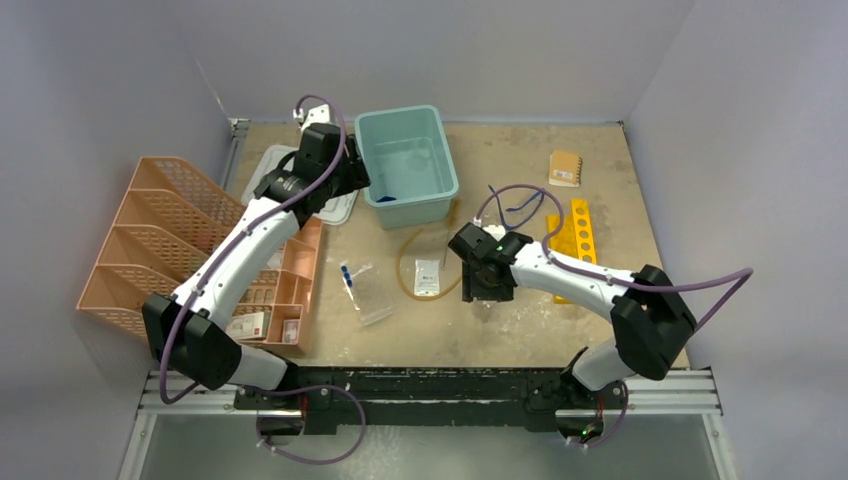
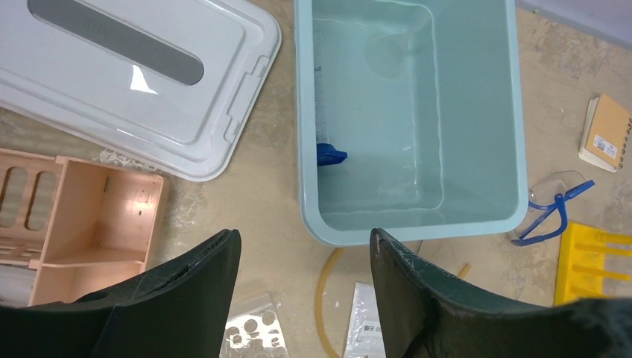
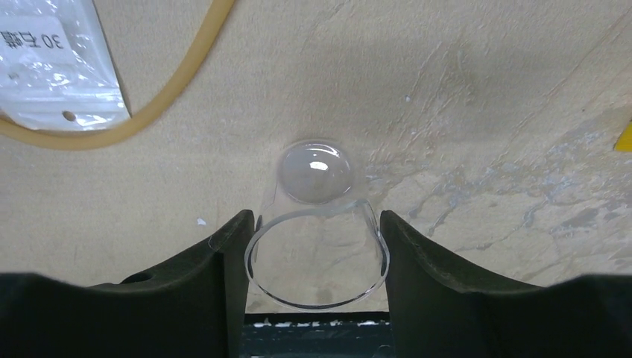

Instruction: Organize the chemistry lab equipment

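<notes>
One glass dish (image 3: 317,224), clear and thin-walled with a round rim and a rounded, glinting base, was seen upright on the scuffed tan table (image 3: 484,112). It was clamped at the rim between the matte black fingers of the right gripper (image 3: 314,220), both inner faces pressed against the glass. Just beyond it, a smooth curve of amber rubber tubing (image 3: 138,113) was laid round a glossy white packet (image 3: 52,67) with printed lettering and a punched hole. None of the dish could be made out from the top camera, where it was hidden under the right gripper's body; only the tubing loop and packet were shown there. Farther left, the left gripper (image 2: 304,237) was held with its jaws apart and nothing between them, above the near rim of a smooth teal plastic bin (image 2: 309,186). Through the left wrist camera the blue-based clear cylinder (image 2: 330,154) was seen lying against the bin's inner wall. Beside the bin's right corner lay blue-framed safety glasses (image 2: 555,209), next to a yellow perforated rack (image 2: 596,261) and a small brown notebook (image 2: 607,134). A pale grey lid (image 2: 112,74) and a peach compartmented tray (image 2: 97,224) were placed to the bin's left.
</notes>
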`<action>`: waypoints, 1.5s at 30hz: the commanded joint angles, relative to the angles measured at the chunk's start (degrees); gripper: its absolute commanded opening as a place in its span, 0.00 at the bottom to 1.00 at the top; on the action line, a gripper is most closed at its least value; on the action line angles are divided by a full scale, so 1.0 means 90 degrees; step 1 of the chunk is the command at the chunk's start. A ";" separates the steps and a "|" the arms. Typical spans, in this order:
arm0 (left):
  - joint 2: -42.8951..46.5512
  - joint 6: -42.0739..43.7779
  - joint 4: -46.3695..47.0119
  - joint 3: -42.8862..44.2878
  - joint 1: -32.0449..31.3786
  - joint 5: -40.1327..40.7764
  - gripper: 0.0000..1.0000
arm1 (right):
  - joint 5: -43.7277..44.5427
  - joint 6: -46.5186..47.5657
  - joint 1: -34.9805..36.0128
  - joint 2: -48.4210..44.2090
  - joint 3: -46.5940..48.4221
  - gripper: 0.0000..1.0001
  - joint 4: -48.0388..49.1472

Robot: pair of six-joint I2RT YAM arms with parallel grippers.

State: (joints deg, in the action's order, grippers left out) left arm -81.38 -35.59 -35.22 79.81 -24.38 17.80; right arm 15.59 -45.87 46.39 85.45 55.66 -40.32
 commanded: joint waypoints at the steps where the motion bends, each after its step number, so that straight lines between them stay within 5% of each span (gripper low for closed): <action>1: 0.0381 -0.0131 0.0295 -0.0072 0.0053 -0.0044 0.63 | 0.0547 0.0015 0.0002 -0.0144 0.0404 0.51 -0.0097; 5: 0.0474 -0.0134 0.0229 -0.0094 0.0053 -0.0013 0.63 | 0.0687 0.0303 0.0002 -0.0371 0.0935 0.47 -0.0304; 13: 0.0478 -0.0076 0.0202 0.0004 0.0063 -0.0034 0.64 | 0.0058 0.1955 -0.0367 -0.0095 0.3664 0.47 -0.0245; 19: 0.0339 -0.0076 0.0533 -0.0152 0.0105 -0.0328 0.64 | -0.0968 0.2912 -0.1230 0.1089 0.5839 0.46 0.0012; 26: -0.0323 -0.0147 0.1133 -0.0009 0.0196 -0.0391 0.64 | -0.1317 0.4268 -0.1336 0.3119 0.7951 0.46 -0.0121; 31: -0.0770 -0.0171 0.0768 0.0333 0.0274 0.0680 0.64 | -0.1369 0.4618 -0.1346 0.4376 0.9040 0.46 -0.0157; 34: -0.0809 0.0018 0.0513 0.0508 0.0412 0.1289 0.64 | -0.1395 0.4603 -0.1341 0.4947 0.9410 0.47 -0.0255; 45: -0.0404 0.0825 0.0811 0.0042 0.0452 0.0714 0.64 | -0.0782 0.4885 -0.1360 0.6053 0.9416 0.48 0.0135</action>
State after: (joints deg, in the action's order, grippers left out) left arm -88.71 -31.48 -30.70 80.86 -20.34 24.16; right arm 5.48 -5.10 34.13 140.44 138.15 -41.91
